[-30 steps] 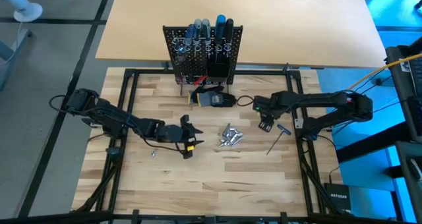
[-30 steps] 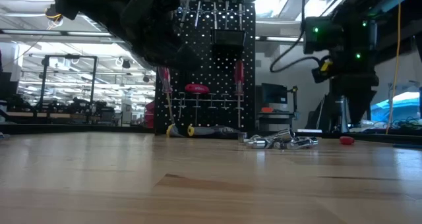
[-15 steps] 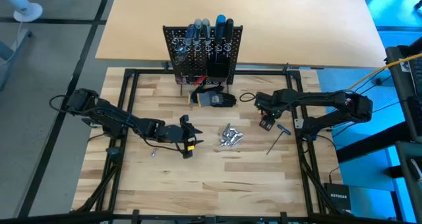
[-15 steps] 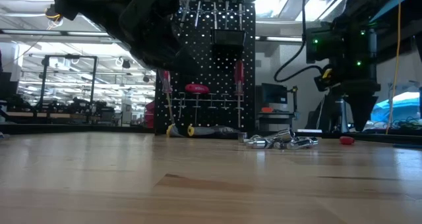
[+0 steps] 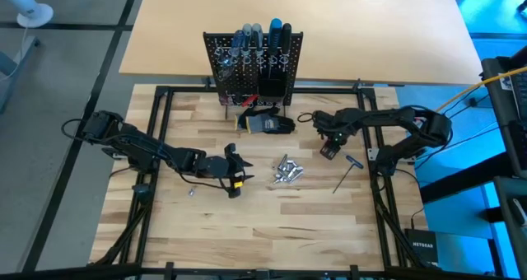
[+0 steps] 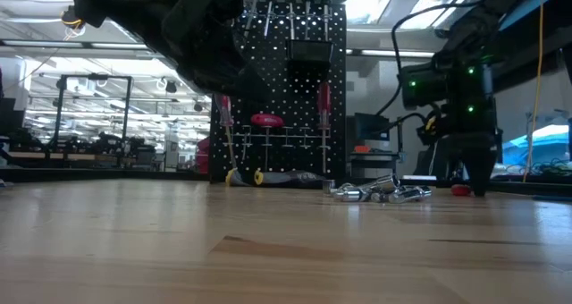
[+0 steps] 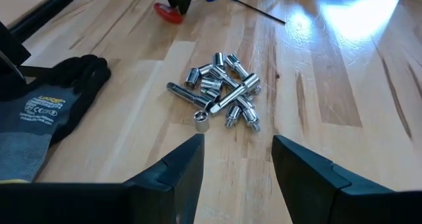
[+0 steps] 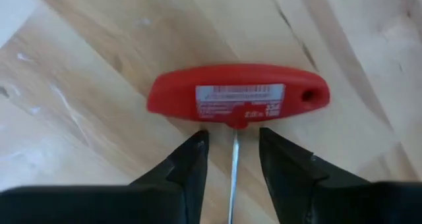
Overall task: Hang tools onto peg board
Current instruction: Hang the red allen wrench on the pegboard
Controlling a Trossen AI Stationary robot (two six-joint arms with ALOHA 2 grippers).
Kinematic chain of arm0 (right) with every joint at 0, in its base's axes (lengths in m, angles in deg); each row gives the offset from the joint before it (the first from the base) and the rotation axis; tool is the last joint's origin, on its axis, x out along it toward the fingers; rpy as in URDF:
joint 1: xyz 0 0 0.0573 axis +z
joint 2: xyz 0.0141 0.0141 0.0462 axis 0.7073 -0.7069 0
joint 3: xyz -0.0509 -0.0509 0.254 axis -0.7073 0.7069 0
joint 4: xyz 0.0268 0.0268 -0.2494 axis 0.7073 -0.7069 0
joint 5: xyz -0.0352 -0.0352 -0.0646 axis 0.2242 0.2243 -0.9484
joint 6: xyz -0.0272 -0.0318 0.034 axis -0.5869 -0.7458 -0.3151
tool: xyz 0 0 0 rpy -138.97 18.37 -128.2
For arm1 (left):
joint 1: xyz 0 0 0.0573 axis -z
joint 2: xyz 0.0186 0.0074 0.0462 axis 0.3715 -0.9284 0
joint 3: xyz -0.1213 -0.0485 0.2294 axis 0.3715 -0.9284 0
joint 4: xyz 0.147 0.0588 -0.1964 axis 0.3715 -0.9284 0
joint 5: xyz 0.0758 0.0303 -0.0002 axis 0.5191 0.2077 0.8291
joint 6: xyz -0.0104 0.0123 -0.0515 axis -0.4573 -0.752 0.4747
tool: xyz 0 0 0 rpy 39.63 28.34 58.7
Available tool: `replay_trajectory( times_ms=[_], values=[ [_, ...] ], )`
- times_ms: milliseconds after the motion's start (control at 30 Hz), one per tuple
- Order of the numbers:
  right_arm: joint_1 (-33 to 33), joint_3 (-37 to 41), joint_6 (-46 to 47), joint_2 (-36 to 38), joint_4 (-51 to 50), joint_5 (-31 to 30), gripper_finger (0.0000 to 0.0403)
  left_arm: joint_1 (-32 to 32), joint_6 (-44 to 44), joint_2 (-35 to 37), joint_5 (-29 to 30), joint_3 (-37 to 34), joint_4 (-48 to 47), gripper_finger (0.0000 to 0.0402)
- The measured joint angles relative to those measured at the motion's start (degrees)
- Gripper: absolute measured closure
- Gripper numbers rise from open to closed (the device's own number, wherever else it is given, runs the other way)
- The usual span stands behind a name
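Note:
A red T-handled tool [image 8: 237, 95] lies flat on the wooden table, its thin shaft [image 8: 233, 168] running back between my right gripper's fingers. My right gripper [image 8: 232, 141] is open and low over the table, one finger on each side of the shaft, apart from it. It shows at the table's right [image 5: 328, 147], beside the red handle [image 6: 459, 190]. My left gripper [image 7: 237, 145] is open and empty at the table's middle left [image 5: 235, 171], facing a pile of silver sockets [image 7: 221, 92]. The black peg board [image 5: 254, 66] stands at the far edge with several screwdrivers in it.
A dark grey glove bundle [image 5: 268, 122] lies in front of the peg board and shows in the left wrist view [image 7: 46, 112]. A blue-handled T tool [image 5: 349, 170] lies near the right frame rail. A black frame [image 5: 156, 148] borders the wooden table.
My right gripper has gone down toward the table and a little toward the far left, onto the red T-handled tool, and its fingers now stand low beside the handle. My left gripper has kept still.

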Motion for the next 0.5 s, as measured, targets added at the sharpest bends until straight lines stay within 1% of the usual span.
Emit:
replay_trajectory(
  times_ms=[200,300,433,500],
  values=[
    [0.16,-0.09,-2.97,-1.35,0.61,0.09,0.0304,0.00,-0.21,0.00,0.00,0.00,0.04,0.0233],
    [0.16,-0.03,-3.17,-1.34,1.15,0.22,0.0333,0.00,-0.24,0.00,0.00,0.00,0.03,0.0233],
    [0.23,-0.01,-4.89,-1.37,1.86,-0.46,0.0385,0.00,-0.18,0.00,0.02,0.00,0.03,0.0233],
    [0.22,-0.01,-5.78,-1.37,2.16,-0.82,0.0395,0.00,-0.15,0.00,0.00,0.00,0.03,0.0233]
  ],
)
